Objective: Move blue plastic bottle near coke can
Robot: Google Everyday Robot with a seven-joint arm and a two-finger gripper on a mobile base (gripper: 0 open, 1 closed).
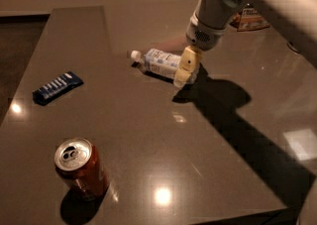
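The blue plastic bottle (pixel 159 64) lies on its side near the middle of the brown table, white cap pointing left. The coke can (pixel 80 167) stands upright at the front left, silver top showing. My gripper (pixel 186 68) hangs from the white arm at the upper right and sits over the bottle's right end, hiding the bottle's base. One yellowish finger (pixel 187 66) shows in front of the bottle.
A flat dark-blue snack wrapper (pixel 57 87) lies at the left. A printed packet (pixel 250 19) sits at the back right behind the arm. The table (pixel 208 159) ends at the left and front edges.
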